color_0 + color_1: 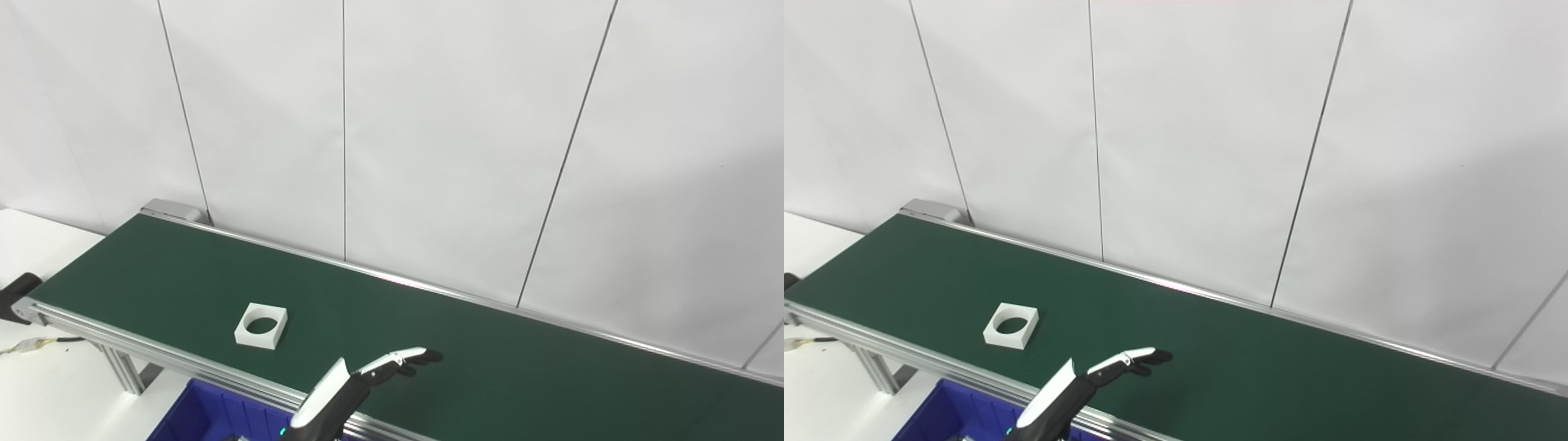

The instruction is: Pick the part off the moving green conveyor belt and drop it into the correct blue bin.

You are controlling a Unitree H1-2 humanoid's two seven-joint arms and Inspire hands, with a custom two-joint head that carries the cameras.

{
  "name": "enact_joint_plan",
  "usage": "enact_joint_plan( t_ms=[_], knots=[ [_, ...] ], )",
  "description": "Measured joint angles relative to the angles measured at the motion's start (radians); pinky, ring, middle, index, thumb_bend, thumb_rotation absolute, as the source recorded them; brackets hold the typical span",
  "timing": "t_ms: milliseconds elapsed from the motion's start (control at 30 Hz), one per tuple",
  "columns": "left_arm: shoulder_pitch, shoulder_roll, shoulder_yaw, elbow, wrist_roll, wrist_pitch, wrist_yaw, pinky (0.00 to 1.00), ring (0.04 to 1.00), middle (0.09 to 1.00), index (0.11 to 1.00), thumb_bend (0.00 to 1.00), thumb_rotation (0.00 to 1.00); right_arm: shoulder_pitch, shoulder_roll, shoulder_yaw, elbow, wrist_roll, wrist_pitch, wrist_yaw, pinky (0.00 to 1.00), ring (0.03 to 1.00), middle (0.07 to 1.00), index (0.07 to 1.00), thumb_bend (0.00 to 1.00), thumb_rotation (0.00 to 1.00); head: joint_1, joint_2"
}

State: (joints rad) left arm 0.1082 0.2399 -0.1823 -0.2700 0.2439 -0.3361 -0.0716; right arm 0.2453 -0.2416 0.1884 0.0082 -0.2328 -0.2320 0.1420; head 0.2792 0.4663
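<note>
Left robot hand (392,362) reaches over the belt's (490,355) near edge, fingers stretched flat and together, holding nothing. To its left and a little farther back lies the part (261,326), well apart: a white square block with a round hole through it, matte, probably stiff, light plastic. Pinching across two outer walls looks safest. Below the robot hand, the blue bin (202,416) shows ribbed plastic.

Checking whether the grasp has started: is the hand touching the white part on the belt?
Apart. In the left eye view, bare green belt separates the left hand from the white part.
</note>
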Motion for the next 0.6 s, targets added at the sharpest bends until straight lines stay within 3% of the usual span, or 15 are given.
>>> enact_joint_plan(
  t_ms=[367, 433, 467, 600],
  knots=[
    [-0.081, 0.046, 0.086, -0.002, 0.063, 0.082, -0.054, 0.83, 0.875, 0.887, 0.871, 0.87, 0.31, -0.005, 0.000, -0.010, 0.000, 0.023, -0.003, 0.002, 0.76, 0.825, 0.853, 0.891, 0.95, 0.17, 0.014, 0.058],
    [-0.099, 0.053, 0.098, -0.001, 0.084, 0.105, -0.062, 0.83, 0.874, 0.888, 0.872, 0.88, 0.34, -0.007, -0.001, -0.010, -0.001, 0.023, -0.003, 0.003, 0.77, 0.831, 0.857, 0.893, 0.94, 0.17, 0.015, 0.060],
    [-0.108, 0.059, 0.103, -0.001, 0.093, 0.122, -0.068, 0.82, 0.873, 0.892, 0.877, 0.90, 0.40, -0.007, -0.001, -0.010, -0.001, 0.023, -0.003, 0.004, 0.78, 0.843, 0.864, 0.897, 0.93, 0.17, 0.020, 0.069],
    [-0.152, 0.107, 0.129, 0.002, 0.157, 0.213, -0.108, 0.80, 0.872, 0.907, 0.887, 0.89, 0.39, -0.006, -0.001, -0.011, -0.006, 0.034, -0.003, 0.009, 0.79, 0.843, 0.867, 0.896, 0.93, 0.17, 0.023, 0.083]
  ],
)
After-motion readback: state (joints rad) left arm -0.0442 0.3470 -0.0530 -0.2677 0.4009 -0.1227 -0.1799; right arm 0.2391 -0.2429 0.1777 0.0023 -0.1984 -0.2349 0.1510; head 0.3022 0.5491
